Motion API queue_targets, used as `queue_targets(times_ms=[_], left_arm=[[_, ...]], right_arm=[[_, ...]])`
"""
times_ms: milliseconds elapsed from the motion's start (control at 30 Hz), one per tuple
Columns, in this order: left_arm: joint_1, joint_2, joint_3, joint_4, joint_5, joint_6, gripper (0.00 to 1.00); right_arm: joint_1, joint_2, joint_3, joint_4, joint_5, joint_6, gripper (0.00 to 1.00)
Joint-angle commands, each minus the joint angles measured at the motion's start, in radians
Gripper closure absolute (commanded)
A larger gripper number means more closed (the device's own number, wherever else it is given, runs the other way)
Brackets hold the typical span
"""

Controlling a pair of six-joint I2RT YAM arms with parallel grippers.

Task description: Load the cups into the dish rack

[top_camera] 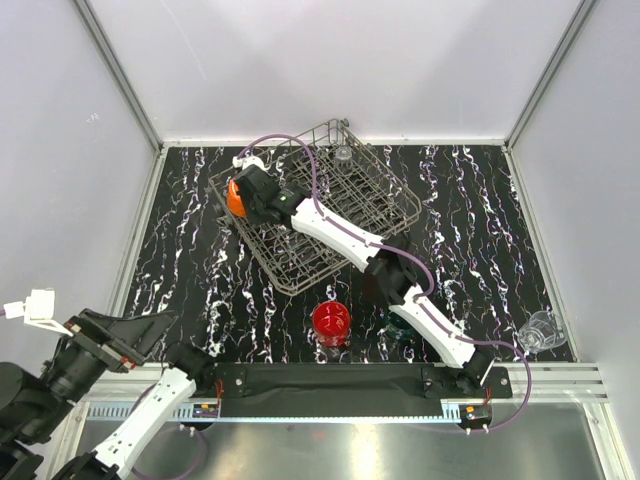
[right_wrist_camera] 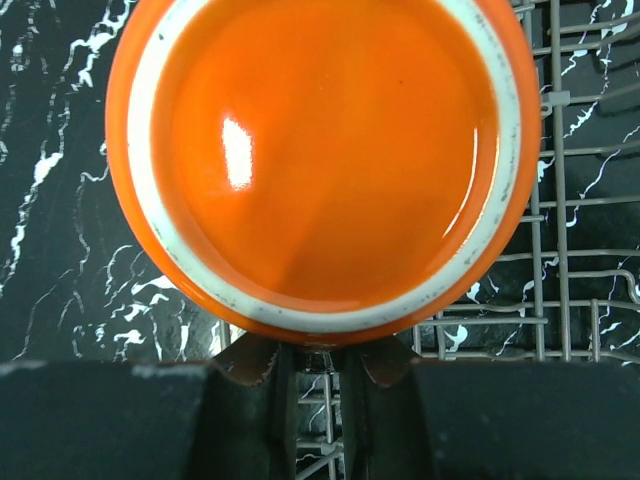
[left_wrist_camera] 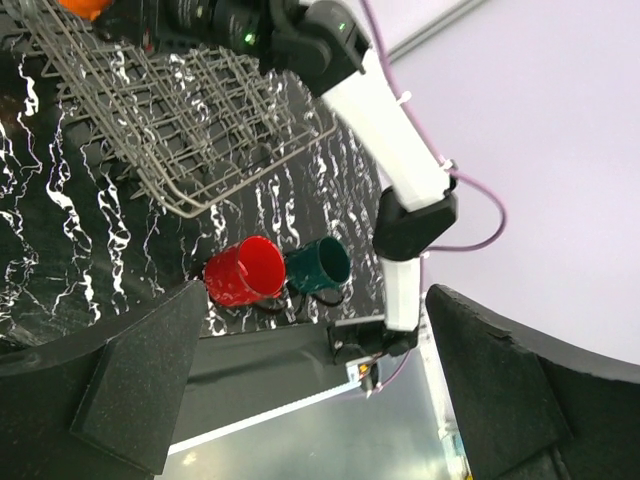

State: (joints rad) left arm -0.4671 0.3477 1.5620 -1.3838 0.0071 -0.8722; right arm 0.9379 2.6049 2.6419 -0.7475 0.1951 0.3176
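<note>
My right gripper (top_camera: 248,193) is shut on the orange cup (top_camera: 235,199) and holds it at the left corner of the grey wire dish rack (top_camera: 385,195). In the right wrist view the cup's base (right_wrist_camera: 320,150) with its white ring fills the frame, above the gripper (right_wrist_camera: 320,360). The red cup (top_camera: 331,322) stands upright on the table in front of the rack. The dark teal cup (left_wrist_camera: 320,264) stands beside it, mostly hidden under the right arm in the top view. A clear cup (top_camera: 343,153) sits in the rack's far corner. My left gripper (top_camera: 135,335) is open and empty at the near left.
Another clear cup (top_camera: 540,331) lies near the table's right edge. The right arm (top_camera: 400,280) stretches diagonally over the rack's near side. A black rail (top_camera: 330,378) runs along the near edge. White walls enclose the black marbled table (top_camera: 190,260).
</note>
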Motion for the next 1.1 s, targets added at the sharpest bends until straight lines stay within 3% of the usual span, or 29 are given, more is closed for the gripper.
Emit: queue_targets(times_ms=[0,633,867,1067], left_arm=[[-0.002,-0.022,0.024,-0.161,-0.05,-0.042,0.01],[-0.002,-0.026,-0.039,-0.118,-0.038,-0.05,0.01],[-0.002,-0.032,-0.042,-0.118,-0.055,-0.054,0.01],[-0.002,-0.032,-0.049,-0.112,-0.055,-0.054,0.01]], right_arm=[[-0.004,-0.019,0.041,0.126,0.083,-0.003,1.0],[-0.001,0.06,0.023,0.143,0.078,-0.04,0.99],[0.001,0.076,0.012,0.134,0.07,-0.041,0.92],[0.001,0.084,0.009,0.135,0.07,-0.054,0.8]])
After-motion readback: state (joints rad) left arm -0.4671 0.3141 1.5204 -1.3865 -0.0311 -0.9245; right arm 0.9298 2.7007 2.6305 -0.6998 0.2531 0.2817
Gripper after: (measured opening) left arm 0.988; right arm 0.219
